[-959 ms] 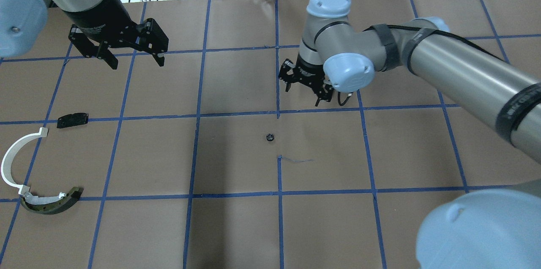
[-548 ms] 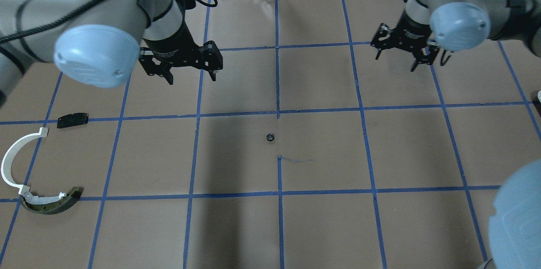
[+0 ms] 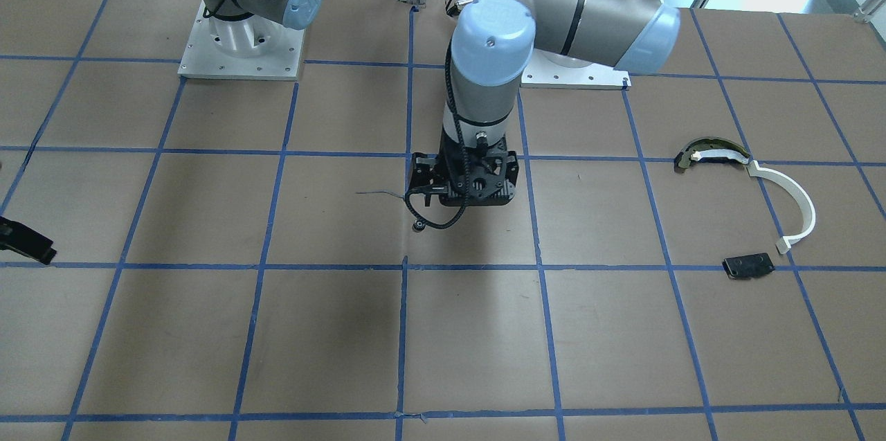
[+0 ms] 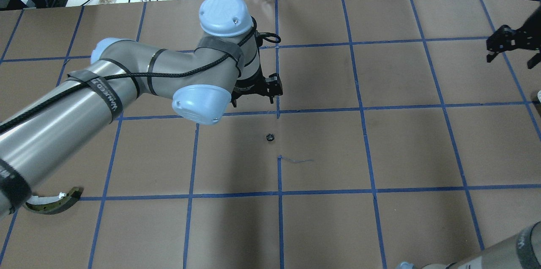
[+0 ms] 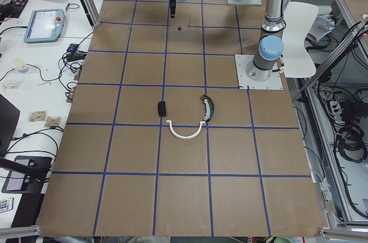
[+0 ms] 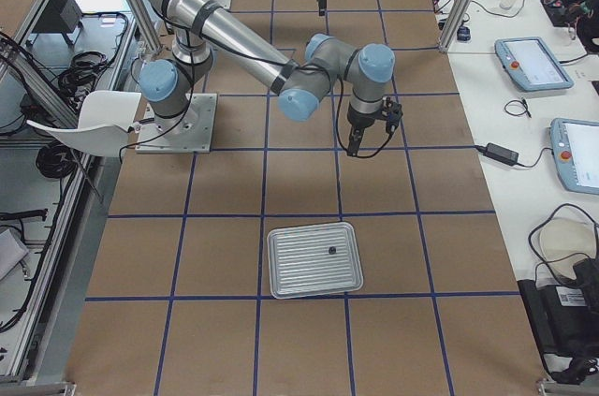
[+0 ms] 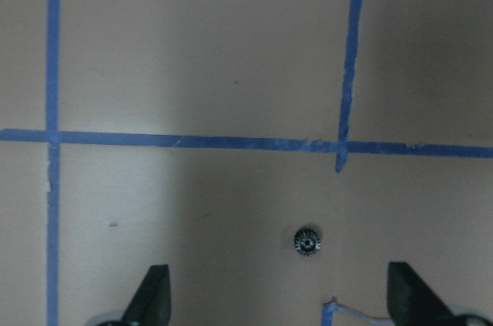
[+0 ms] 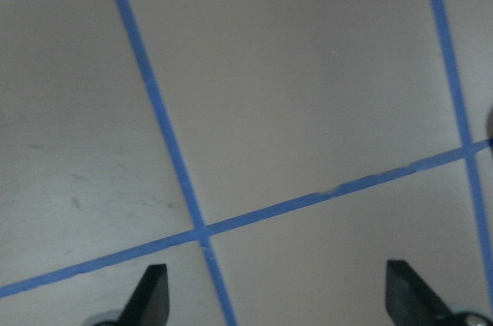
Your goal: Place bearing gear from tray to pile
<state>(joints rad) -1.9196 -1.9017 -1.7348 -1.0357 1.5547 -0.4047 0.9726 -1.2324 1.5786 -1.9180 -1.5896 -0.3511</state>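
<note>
We see the bearing gear (image 4: 270, 137) lying flat on the table (image 4: 422, 155). It is out in the middle, well away from every edge, and just on the robot's side of a crossing of blue tape lines (image 4: 321, 111). The left gripper (image 4: 252, 101) hovers a little beyond it, pointing down. In the left wrist view its jaws stand wide apart with nothing between them. The gear sits on the brown paper ahead of the two fingertips (image 7: 156, 295), nearer the right-hand one — touching neither.

The pile (image 5: 185, 136) lies toward the table's left end, well apart from the gear. It holds a thin white arc strip (image 3: 810, 214), a dark olive-edged curved piece (image 3: 706, 152) touching one end of the strip, and a flat black plate (image 3: 747, 266) near the other end but clear of it.

The right gripper (image 4: 509, 61) hangs toward the table's far right corner, its jaws spread wide and empty; its wrist view shows only paper and tape.

In the exterior right view a ridged metal tray (image 6: 299, 270) sits near the table's right end with one small dark part (image 6: 332, 250) in it — too small for us to name.
</note>
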